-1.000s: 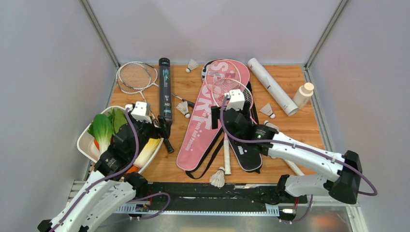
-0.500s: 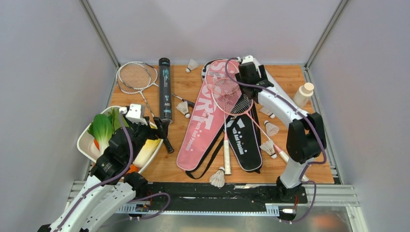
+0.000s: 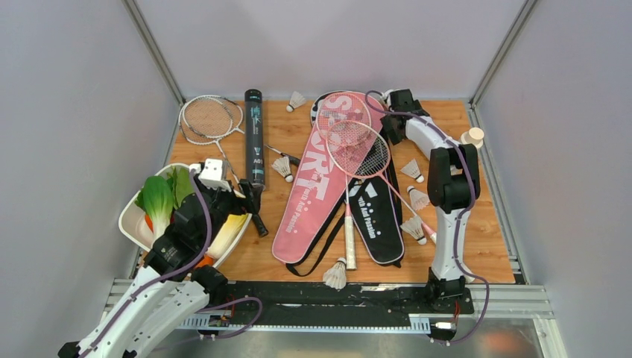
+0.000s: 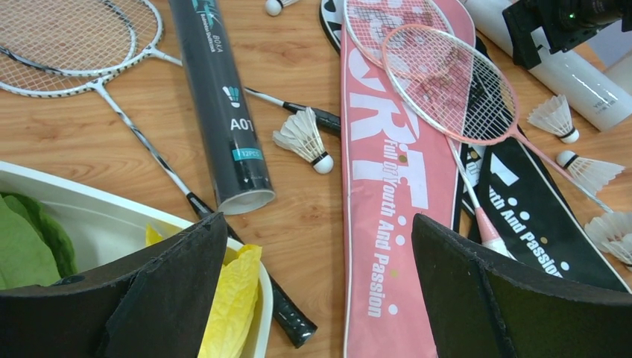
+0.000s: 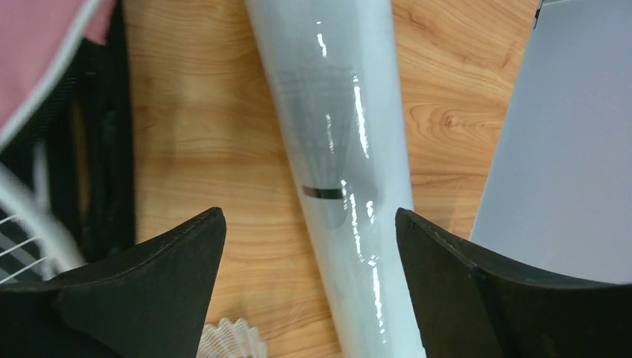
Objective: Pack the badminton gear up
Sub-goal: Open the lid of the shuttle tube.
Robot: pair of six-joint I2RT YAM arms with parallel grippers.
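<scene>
L gripper (image 4: 319, 224) at abt 8 o'clock of table, jaws spread full, nothing btwn them, left finger over rim of veg tray (image 3: 128, 221). Silver rackets (image 3: 209, 118) at 10. Black tube (image 3: 254, 142) just right of them, lying along 12–6. Pink bag (image 3: 317, 186) mid-table w/ pink rackets (image 3: 350, 134) on top; black bag (image 3: 378, 224) at its 4. Shuttlecocks (image 3: 411, 170) scattered at 3. R gripper (image 5: 309, 216) at 1, jaws wide, straddling white tube (image 5: 335, 134), gap on left side only, no grip. Bottle (image 3: 471, 139) at 2.
</scene>
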